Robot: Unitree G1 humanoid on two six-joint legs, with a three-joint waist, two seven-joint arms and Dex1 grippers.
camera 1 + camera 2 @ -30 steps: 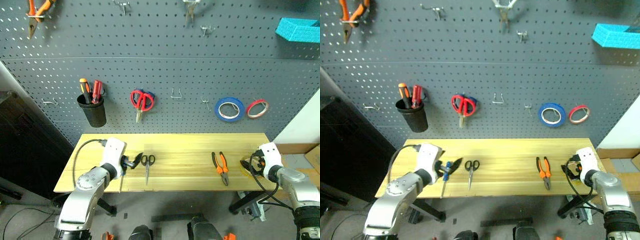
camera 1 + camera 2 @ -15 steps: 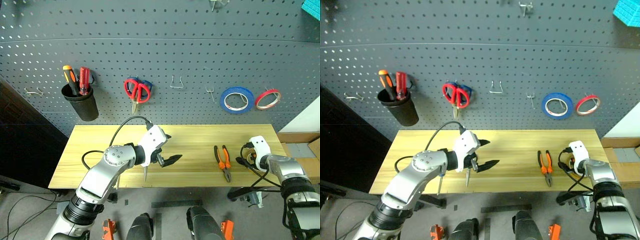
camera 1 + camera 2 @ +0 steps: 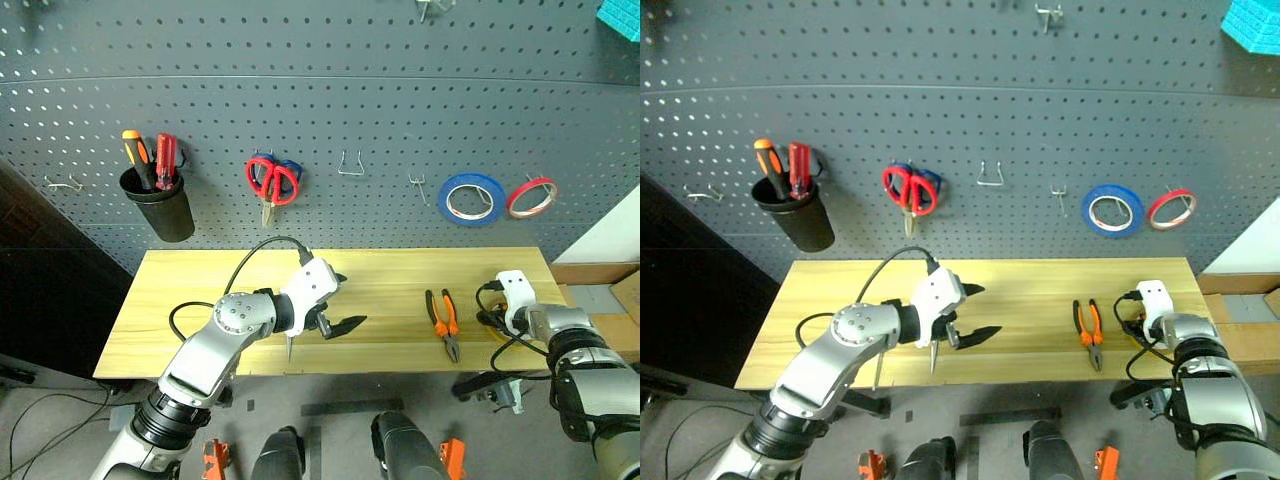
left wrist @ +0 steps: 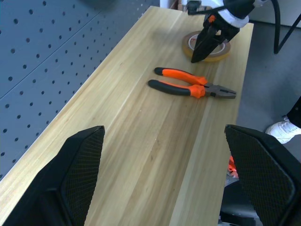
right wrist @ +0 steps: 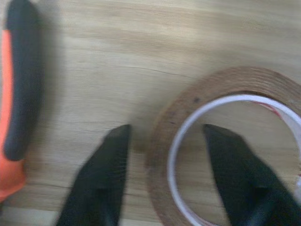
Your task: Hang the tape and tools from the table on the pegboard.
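The yellow tape [image 5: 162, 155] lies flat at the right end of the table [image 3: 400, 270]. My right gripper [image 5: 164, 127] is open and points down at it, one finger [image 5: 106, 179] outside the ring and the other inside, with small gaps to the roll's wall. The same tape [image 4: 225, 51] and right gripper [image 4: 196, 56] appear in the left wrist view. The orange-and-black pliers [image 3: 443, 320] lie just left of the tape. My left gripper [image 3: 340, 300] hovers open and empty over mid-table. The scissors' blade tip [image 3: 288, 347] pokes out from under that arm. The screwdriver's thin shaft [image 3: 877, 368] shows at the front edge. The pegboard [image 3: 350, 100] rises behind.
On the pegboard hang a black cup [image 3: 165, 215] with orange and red screwdrivers, red scissors [image 3: 272, 180], a blue tape roll [image 3: 468, 198] and a red roll [image 3: 531, 197]. Bare hooks [image 3: 350, 163] sit between the scissors and the rolls. A teal object [image 3: 622, 18] is at top right.
The camera tilted down. My left arm swung right, over the scissors to mid-table, then held still. My right gripper sank forward onto the tape.
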